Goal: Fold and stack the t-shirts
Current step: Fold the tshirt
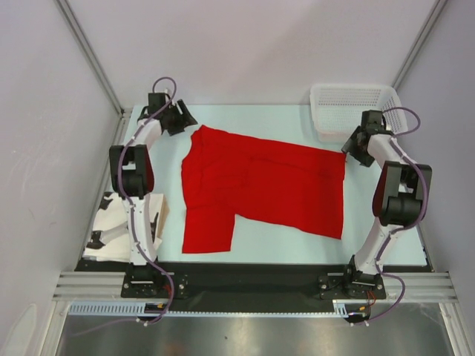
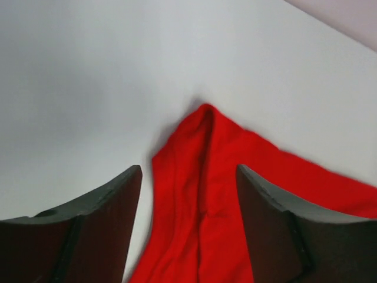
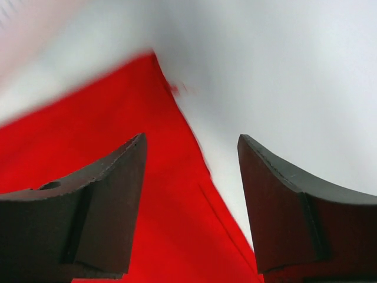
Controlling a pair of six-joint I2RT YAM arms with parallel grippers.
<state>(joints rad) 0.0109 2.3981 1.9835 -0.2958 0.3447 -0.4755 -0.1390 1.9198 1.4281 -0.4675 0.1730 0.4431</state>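
Red t-shirt (image 1: 260, 185) lies spread on the pale table (image 1: 289, 241), roughly mid-table, wrinkled. One part juts toward the near edge on the left side.

Left fingers (image 2: 106, 206): apart, low over the shirt's far-left corner. A raised ridge of red cloth runs up between them and ends in a point on the table. A gap shows on either side of it, so nothing is pinched.

Right fingers (image 3: 100, 200): also apart, over the shirt's far-right corner. In the wrist view one finger is above the cloth and the other above bare table, with the shirt's edge running between them. View is blurred, but I see no grip.

White mesh basket (image 1: 352, 87) sits at the far right corner of the table, just beyond the right arm's wrist and apart from the shirt.
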